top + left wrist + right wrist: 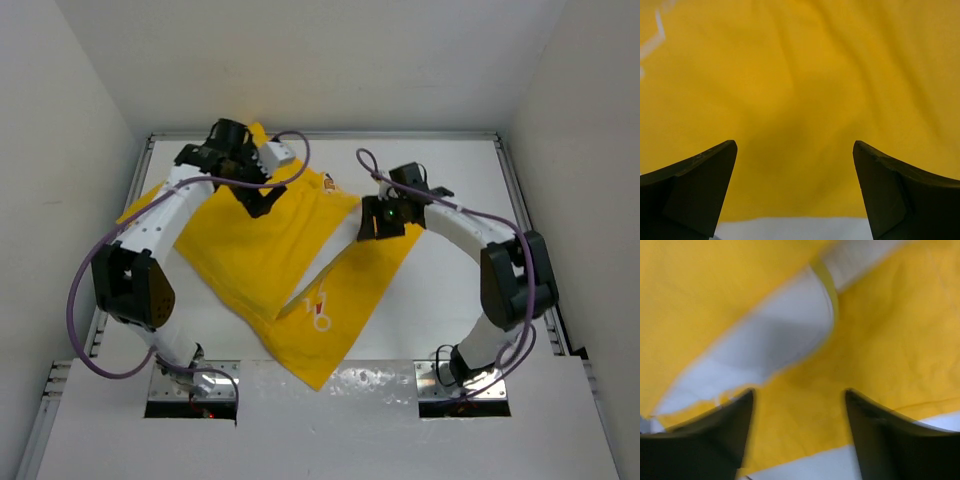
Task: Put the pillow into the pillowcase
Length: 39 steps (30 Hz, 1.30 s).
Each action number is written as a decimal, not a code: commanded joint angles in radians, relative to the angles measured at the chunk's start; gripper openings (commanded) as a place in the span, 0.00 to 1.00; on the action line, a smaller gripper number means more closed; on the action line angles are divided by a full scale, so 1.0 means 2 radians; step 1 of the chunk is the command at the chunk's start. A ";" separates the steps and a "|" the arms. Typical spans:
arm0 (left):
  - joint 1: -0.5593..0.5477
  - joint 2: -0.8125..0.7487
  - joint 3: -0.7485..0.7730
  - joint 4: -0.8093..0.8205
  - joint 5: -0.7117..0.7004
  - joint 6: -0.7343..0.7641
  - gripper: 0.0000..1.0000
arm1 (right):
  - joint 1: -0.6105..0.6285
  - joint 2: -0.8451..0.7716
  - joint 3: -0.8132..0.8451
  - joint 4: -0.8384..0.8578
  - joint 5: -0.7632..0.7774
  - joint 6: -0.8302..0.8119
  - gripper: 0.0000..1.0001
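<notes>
the left arm (165,212) and right arm (452,225) have white links with bulky black joint housings (135,285). a purple cable (76,300) loops along each. their base plates (195,388) are shiny bare metal. a small green light (388,212) glows on the right wrist. the fingers (695,190) are dark, scuffed wedges.

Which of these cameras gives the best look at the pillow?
None shows it plainly: the white in the middle of the right wrist view is bare table top between parts of the yellow cloth, though blurred. The thin white sliver in the top view is table top too; the left wrist view shows only pillowcase.
</notes>
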 commanded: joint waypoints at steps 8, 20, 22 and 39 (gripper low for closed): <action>-0.226 0.090 0.105 -0.008 -0.037 -0.062 1.00 | -0.002 -0.142 -0.207 0.157 0.006 0.097 0.17; -0.283 0.159 -0.023 0.133 -0.299 -0.129 1.00 | -0.014 -0.181 -0.271 0.179 0.035 0.084 0.73; -0.282 0.161 -0.040 0.160 -0.319 -0.125 1.00 | -0.014 -0.208 -0.300 0.195 0.049 0.083 0.74; -0.190 0.061 0.108 0.082 -0.176 -0.148 0.00 | 0.032 -0.195 -0.283 0.390 0.046 0.149 0.07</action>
